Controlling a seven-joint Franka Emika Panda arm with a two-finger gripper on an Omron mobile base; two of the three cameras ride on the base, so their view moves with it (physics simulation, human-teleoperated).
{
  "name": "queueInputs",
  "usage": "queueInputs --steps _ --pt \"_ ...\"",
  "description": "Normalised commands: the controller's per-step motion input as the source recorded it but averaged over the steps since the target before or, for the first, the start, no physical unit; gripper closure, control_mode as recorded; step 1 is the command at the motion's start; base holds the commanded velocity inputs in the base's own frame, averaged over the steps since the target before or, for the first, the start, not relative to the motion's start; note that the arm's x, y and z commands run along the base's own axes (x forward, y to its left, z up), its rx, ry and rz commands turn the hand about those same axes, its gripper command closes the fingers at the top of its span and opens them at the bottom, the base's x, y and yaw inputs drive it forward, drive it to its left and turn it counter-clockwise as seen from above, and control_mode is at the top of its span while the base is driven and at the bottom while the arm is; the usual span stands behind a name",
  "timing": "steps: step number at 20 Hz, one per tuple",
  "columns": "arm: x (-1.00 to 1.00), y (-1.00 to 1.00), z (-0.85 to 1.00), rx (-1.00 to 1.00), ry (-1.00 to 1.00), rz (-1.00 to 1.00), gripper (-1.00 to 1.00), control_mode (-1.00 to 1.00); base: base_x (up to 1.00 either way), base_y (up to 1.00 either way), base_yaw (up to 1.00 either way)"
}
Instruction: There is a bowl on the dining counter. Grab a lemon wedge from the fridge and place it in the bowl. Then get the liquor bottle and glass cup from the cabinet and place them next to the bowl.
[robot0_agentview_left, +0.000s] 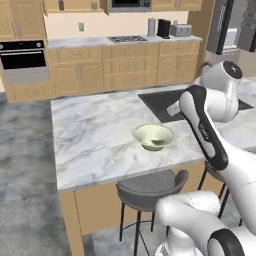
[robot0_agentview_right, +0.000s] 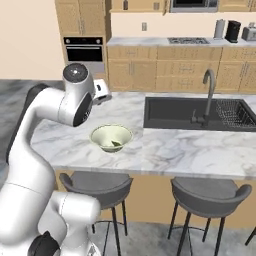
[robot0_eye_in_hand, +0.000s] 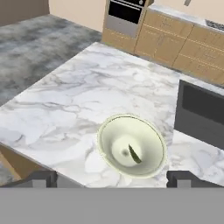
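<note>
Sitting in the pale green bowl (robot0_eye_in_hand: 131, 145), the lemon wedge (robot0_eye_in_hand: 134, 154) is a small dark sliver lying just off the bowl's middle; you can also pick it out in the left base view and the right base view. Its long axis runs diagonally in the hand view, from upper left to lower right. The bowl rests on the marble dining counter (robot0_agentview_left: 95, 135), near the front edge above a grey stool (robot0_agentview_left: 150, 187), with the dark sink (robot0_agentview_right: 192, 112) close by to one side.

Your gripper (robot0_eye_in_hand: 111, 178) hangs above the bowl with its fingers (robot0_eye_in_hand: 41, 178) spread wide and nothing between them; the bowl lies straight ahead of the camera, centred between the two tips. So the wedge looks delivered, and the relation that matters now is away from here: the liquor bottle and glass cup are in a cabinet, probably among the wooden units (robot0_agentview_left: 125, 65) across the kitchen. Expect to lift clear of the bowl without nudging it, then drive the base.
</note>
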Motion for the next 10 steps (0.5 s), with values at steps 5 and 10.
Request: queueInputs --steps 5,10 --pt "0.00 0.00 0.00 0.00 0.00 0.00 -1.00 1.00 -0.91 0.82 -0.03" --pt "0.00 0.00 0.00 0.00 0.00 0.00 -1.00 1.00 -0.57 1.00 -0.01"
